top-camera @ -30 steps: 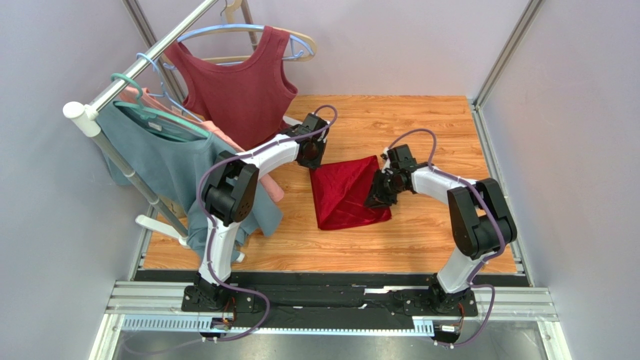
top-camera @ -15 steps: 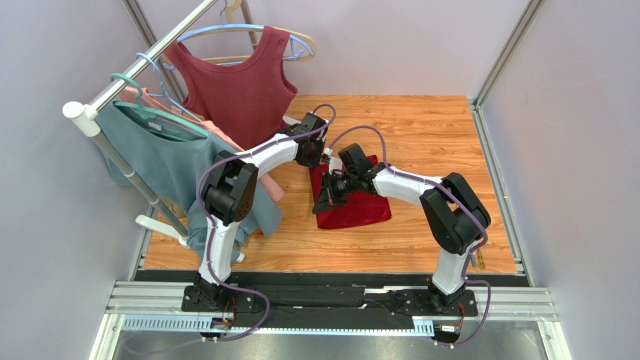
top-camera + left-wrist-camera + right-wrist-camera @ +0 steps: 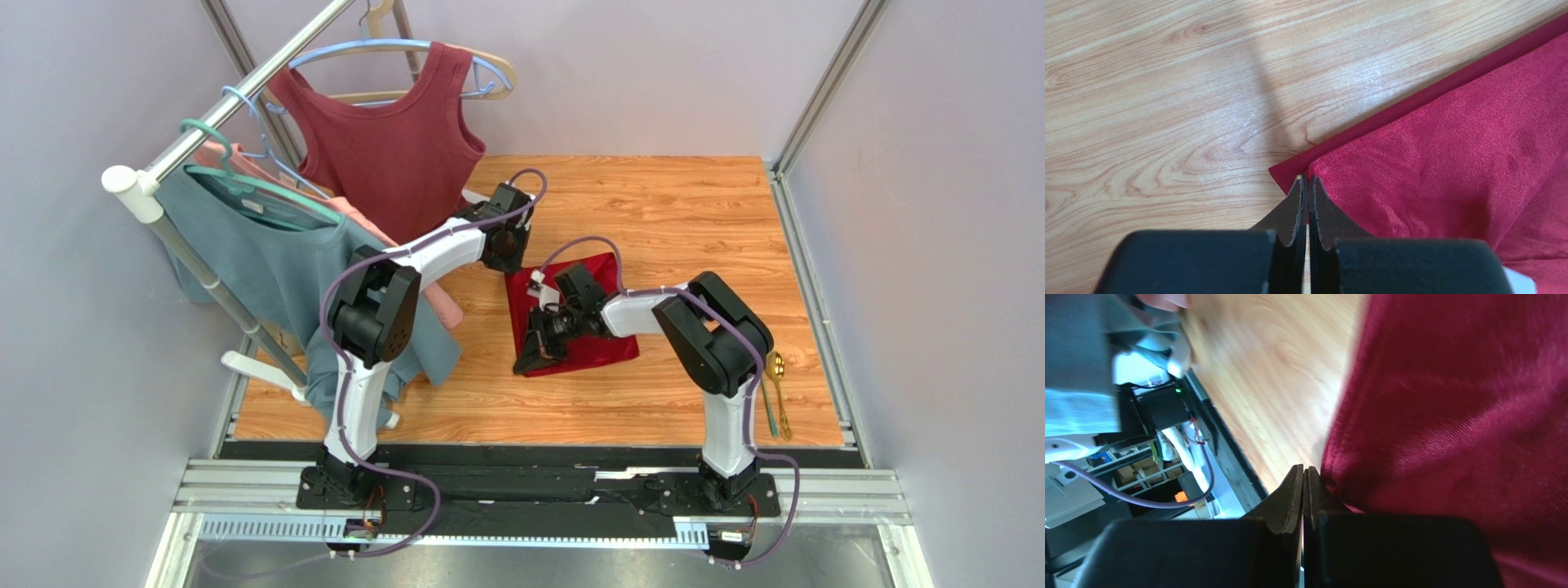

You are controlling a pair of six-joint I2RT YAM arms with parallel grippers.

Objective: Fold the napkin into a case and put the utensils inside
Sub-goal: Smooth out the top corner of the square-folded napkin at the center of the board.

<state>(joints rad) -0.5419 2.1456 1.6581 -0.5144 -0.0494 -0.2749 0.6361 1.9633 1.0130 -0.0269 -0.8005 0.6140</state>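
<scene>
Here left gripper (image 3: 1308,184) and right gripper (image 3: 1303,474) sit clenched at the napkin's (image 3: 1444,153) left corners.

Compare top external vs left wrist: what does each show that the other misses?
Top only: both arms, the right gripper at the napkin's near-left edge, gold utensils at the table's right edge, clothes rack. Left wrist only: left gripper shut at a napkin corner, a lower cloth layer peeking out beneath. Both: napkin, wood table.
</scene>
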